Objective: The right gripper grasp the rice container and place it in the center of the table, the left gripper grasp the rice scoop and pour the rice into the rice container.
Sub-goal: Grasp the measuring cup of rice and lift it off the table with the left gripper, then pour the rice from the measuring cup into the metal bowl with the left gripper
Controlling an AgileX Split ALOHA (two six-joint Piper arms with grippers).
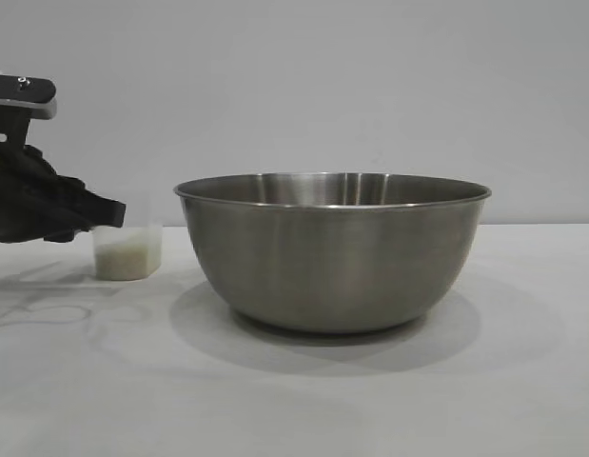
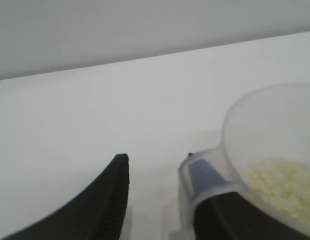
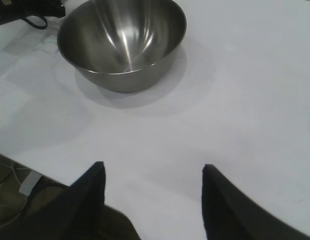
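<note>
The rice container, a big steel bowl, stands empty in the middle of the white table and also shows in the right wrist view. To its left sits the rice scoop, a small clear cup with rice in its bottom. My left gripper reaches the scoop's rim from the left. In its wrist view the left gripper stands open. One finger lies against the scoop's handle, while the other is apart with bare table between. My right gripper hangs open and empty over the table's near edge.
A plain grey wall closes the back of the table. Past the table's edge, below my right gripper, lie cables and a small white object. Bare tabletop lies right of and in front of the bowl.
</note>
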